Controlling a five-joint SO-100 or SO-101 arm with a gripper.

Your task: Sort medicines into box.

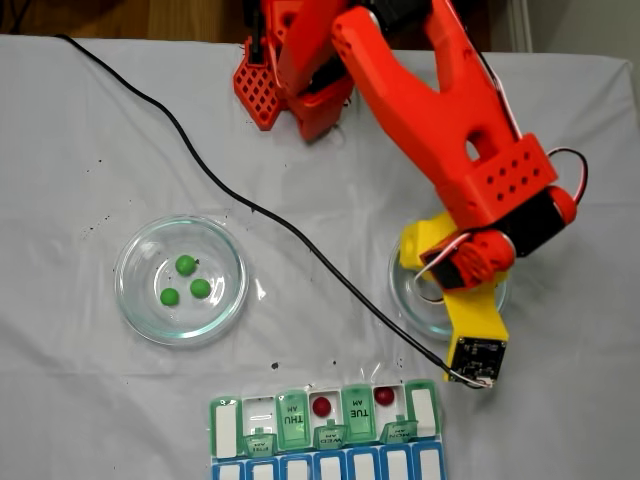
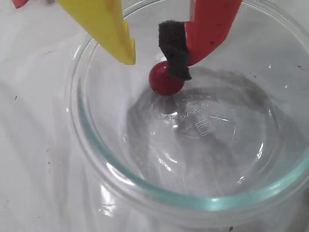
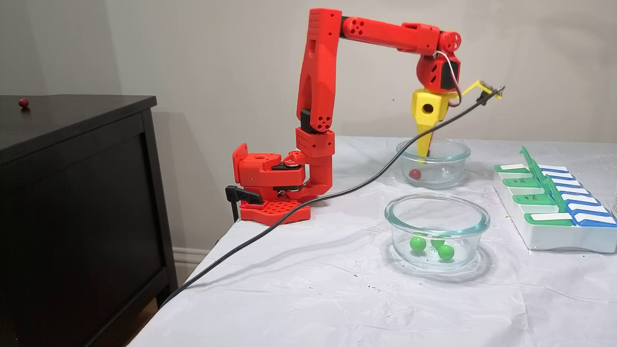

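Clearly the pick of the last red ball is in hand. At the upper middle of the wrist view the gripper (image 2: 159, 60) reaches down into a clear glass dish (image 2: 96, 145), its jaws parted narrowly: the yellow finger ends just left of the red ball (image 2: 165, 79), and the dark pad on the red finger overlaps the ball's upper right side. Whether that pad actually touches it cannot be told. The ball rests on the dish floor, not yet lifted.

Low in the centre of a fixed view, the box (image 1: 425, 412) already holds two red balls (image 1: 321, 406) in open compartments, beside lids marked THU and TUE. Three green balls (image 1: 185, 264) lie in the other dish (image 1: 135, 300) at the left.

Next, judging from this, the fingers must close squarely on the ball; being round and glossy, it could squirt out sideways.
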